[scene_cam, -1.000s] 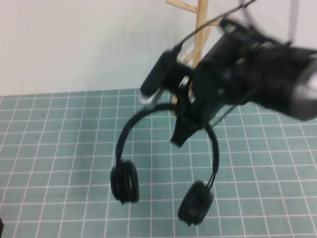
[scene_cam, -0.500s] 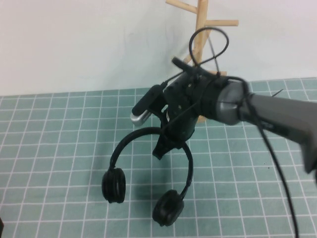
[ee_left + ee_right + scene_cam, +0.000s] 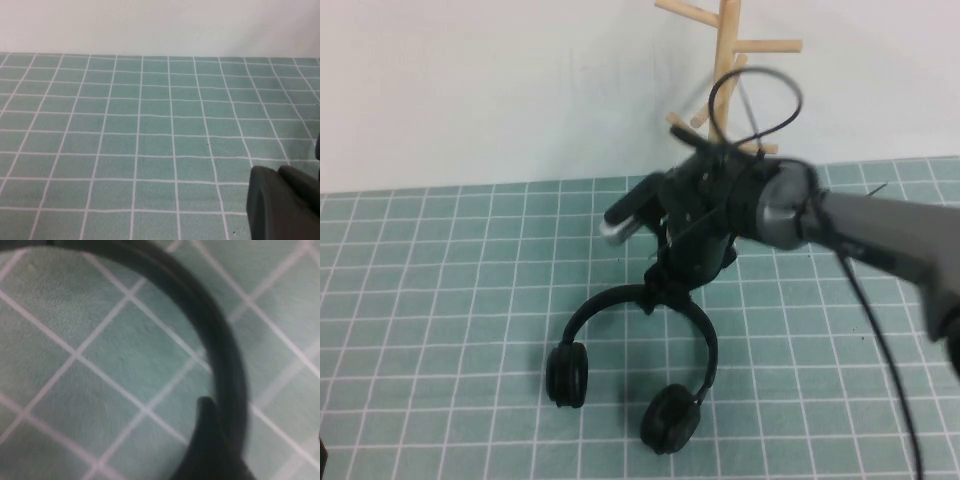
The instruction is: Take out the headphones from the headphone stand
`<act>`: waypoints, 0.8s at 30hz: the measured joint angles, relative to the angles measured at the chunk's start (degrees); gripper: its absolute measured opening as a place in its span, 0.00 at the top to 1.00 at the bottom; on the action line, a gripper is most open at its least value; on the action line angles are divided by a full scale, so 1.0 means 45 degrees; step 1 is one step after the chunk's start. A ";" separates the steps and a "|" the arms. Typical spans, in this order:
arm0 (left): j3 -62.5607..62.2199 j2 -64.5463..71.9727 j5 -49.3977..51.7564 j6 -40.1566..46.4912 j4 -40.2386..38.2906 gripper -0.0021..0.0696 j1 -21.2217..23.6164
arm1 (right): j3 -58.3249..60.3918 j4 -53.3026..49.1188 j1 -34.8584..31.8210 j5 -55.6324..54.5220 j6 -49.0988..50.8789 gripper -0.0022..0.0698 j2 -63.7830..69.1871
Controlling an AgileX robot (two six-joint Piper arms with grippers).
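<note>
The black headphones point(image 3: 706, 338) lie on the mat, let go by my right gripper point(image 3: 660, 290), which is at the top of the thin headband. The two ear cups point(image 3: 567, 375) are on the green mat. In the right wrist view the headband point(image 3: 226, 355) curves across the mat beside one dark finger point(image 3: 207, 445). The wooden headphone stand point(image 3: 725, 60) rises behind the right arm with bare pegs; its base is hidden. My left gripper point(image 3: 277, 172) shows only in the left wrist view, shut and empty above the mat, far from the headphones.
A green grid mat point(image 3: 440, 300) covers the table up to a white wall point(image 3: 470, 80). The right arm's grey and black forearm point(image 3: 880, 225) stretches in from the right, with a cable loop point(image 3: 755, 100) in front of the stand.
My right gripper has come down and toward the front with the top of the headband. The ear cups have stayed in about the same place, on the mat. The left arm has not visibly moved.
</note>
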 joint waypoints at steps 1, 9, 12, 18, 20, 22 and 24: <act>0.0000 0.0000 0.0000 0.0000 0.0000 0.98 0.0000 | 0.0010 0.0000 0.0061 0.0718 0.0450 0.43 -0.0451; 0.0000 0.0000 0.0000 0.0000 0.0000 0.98 0.0000 | 0.3017 0.0217 0.0264 0.1963 0.1759 0.98 -0.5481; 0.0000 0.0000 0.0000 0.0000 0.0000 0.98 0.0000 | 0.4447 0.0318 0.0264 0.1909 0.2307 0.98 -0.7511; 0.0000 0.0000 0.0000 0.0000 0.0000 0.98 0.0000 | 0.6185 0.0316 0.0264 0.2293 0.2383 0.98 -1.0449; 0.0000 0.0000 0.0000 0.0000 0.0000 0.98 0.0000 | 0.6306 0.0291 0.0264 0.2697 0.2383 0.98 -1.1201; 0.0000 0.0000 0.0000 0.0000 0.0000 0.98 0.0000 | 0.6318 0.0229 0.0264 0.2880 0.2383 0.98 -1.1766; 0.0000 0.0000 0.0000 0.0000 0.0000 0.98 0.0000 | 0.6318 0.0171 0.0264 0.2902 0.2383 0.98 -1.2250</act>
